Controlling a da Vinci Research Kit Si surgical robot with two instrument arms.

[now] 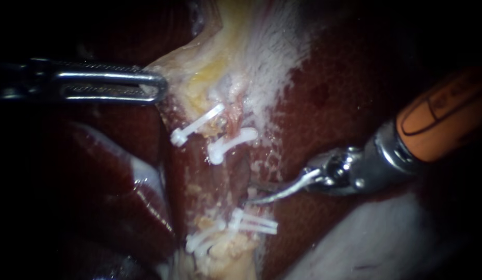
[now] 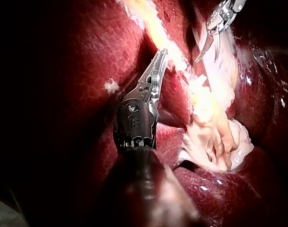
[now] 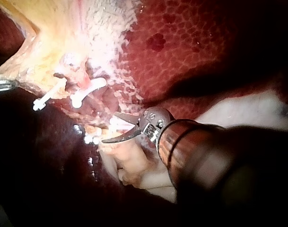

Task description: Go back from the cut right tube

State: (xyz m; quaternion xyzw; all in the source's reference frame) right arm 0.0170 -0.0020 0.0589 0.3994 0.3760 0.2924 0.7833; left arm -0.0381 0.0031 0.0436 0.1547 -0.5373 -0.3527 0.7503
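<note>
Right instrument (image 1: 258,194) (blades parted) near lower clips (image 1: 253,224).

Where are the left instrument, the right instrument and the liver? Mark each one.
left instrument (image 1: 155,85): endoscope view, tip of its jaws.
right instrument (image 1: 257,193): endoscope view, between its open jaw tips.
liver (image 1: 349,67): endoscope view, bare surface above the right instrument.

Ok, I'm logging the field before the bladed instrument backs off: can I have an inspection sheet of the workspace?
Surface: dark red liver, pale tissue across it.
Job's things: right tube parted, white clips above and below the gap.
Clutter: nothing seen.
Instruments: left instrument jaws shut on the pale tissue's edge; right instrument blades open beside the gap.
Cables: nothing seen.
Surroundings: dark; unclear pale patch under the right instrument.
</note>
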